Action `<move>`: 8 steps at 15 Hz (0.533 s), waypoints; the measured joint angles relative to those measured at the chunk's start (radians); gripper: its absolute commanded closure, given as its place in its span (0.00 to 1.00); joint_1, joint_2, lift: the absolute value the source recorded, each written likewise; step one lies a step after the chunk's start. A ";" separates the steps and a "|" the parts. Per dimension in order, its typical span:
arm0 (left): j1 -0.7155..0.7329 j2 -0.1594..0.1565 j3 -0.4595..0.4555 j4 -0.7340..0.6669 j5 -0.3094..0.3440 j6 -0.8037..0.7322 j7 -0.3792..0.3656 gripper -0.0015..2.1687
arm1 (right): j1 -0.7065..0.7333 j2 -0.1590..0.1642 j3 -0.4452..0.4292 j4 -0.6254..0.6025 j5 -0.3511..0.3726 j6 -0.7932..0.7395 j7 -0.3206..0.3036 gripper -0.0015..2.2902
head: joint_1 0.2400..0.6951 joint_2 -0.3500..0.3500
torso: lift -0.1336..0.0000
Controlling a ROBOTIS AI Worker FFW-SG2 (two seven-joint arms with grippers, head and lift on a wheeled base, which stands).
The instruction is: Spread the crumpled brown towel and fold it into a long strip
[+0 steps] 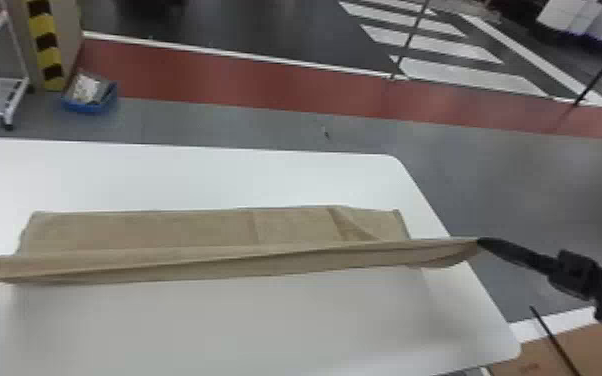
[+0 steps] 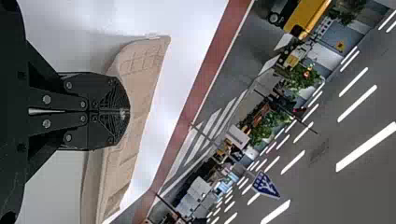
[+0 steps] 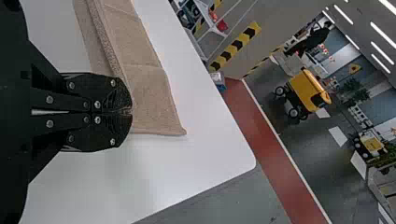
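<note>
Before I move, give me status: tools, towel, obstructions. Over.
Left tool and right tool shut on brown towel. Near edge raised, stretched between them; far part on table. Blue bin on floor beyond, out of the way.

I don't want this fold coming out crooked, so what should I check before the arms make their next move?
1. Left gripper shut on the towel: ok.
2. Right gripper shut on the towel: ok.
3. Raised near part stretched without deep sag: ok.
4. Towel's far edge on the table, not overhanging: ok.
5. Far part free of creases: not ok, a diagonal crease near its right end.
6. Layers aligned behind the raised part: cannot tell, hidden.
</note>
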 measured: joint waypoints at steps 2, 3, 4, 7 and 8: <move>-0.033 0.004 -0.012 0.014 -0.028 0.017 0.012 0.89 | -0.049 -0.007 0.055 0.008 0.033 0.004 -0.026 0.66 | 1.00 0.00 | 0.08; -0.059 0.004 -0.033 0.030 -0.050 0.020 0.014 0.89 | -0.080 -0.004 0.095 0.028 0.048 -0.019 -0.052 0.66 | 1.00 0.01 | 0.08; -0.090 0.005 -0.058 0.050 -0.072 0.021 0.020 0.89 | -0.110 0.003 0.138 0.055 0.058 -0.058 -0.084 0.66 | 1.00 0.03 | 0.08; -0.175 0.008 -0.105 0.107 -0.116 0.021 0.043 0.89 | -0.205 0.031 0.226 0.134 0.106 -0.173 -0.144 0.66 | 1.00 0.07 | 0.08; -0.204 0.012 -0.119 0.131 -0.130 0.021 0.050 0.89 | -0.243 0.037 0.252 0.168 0.130 -0.207 -0.162 0.66 | 1.00 0.07 | 0.08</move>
